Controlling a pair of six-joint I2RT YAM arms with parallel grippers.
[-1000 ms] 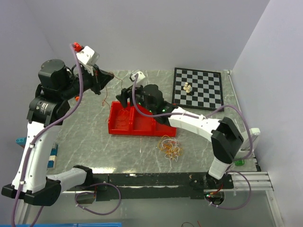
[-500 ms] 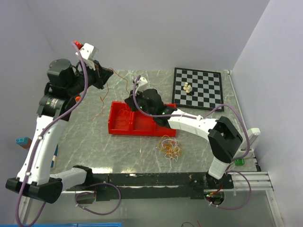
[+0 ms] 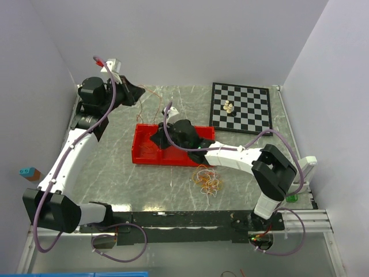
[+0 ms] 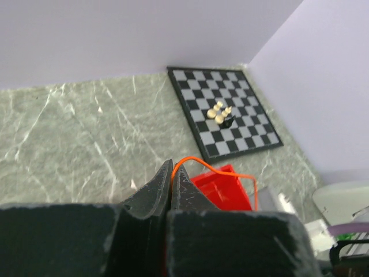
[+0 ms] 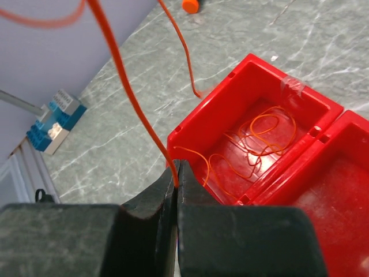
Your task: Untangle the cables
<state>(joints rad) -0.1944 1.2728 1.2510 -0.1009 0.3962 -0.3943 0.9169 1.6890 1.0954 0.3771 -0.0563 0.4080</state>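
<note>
A thin orange cable (image 4: 214, 167) runs from my left gripper (image 4: 172, 168), which is shut on it, high near the table's back left (image 3: 136, 95). The same orange cable (image 5: 126, 93) goes down into my right gripper (image 5: 176, 171), shut on it just above the left end of the red tray (image 3: 140, 151). More orange cable (image 5: 266, 134) lies looped in the tray's left compartment (image 5: 214, 108). A loose clump of orange, yellow and white cables (image 3: 208, 179) sits on the table in front of the tray.
A chessboard (image 3: 240, 108) with a few pieces lies at the back right. A blue block (image 5: 55, 120) sits off the table's left edge. A small orange item (image 5: 190, 4) lies to the left of the tray. The side walls stand close.
The right gripper has shut on the orange cable and moved nearer over the tray's left end. The left arm has swung right along the back, still holding the cable.
</note>
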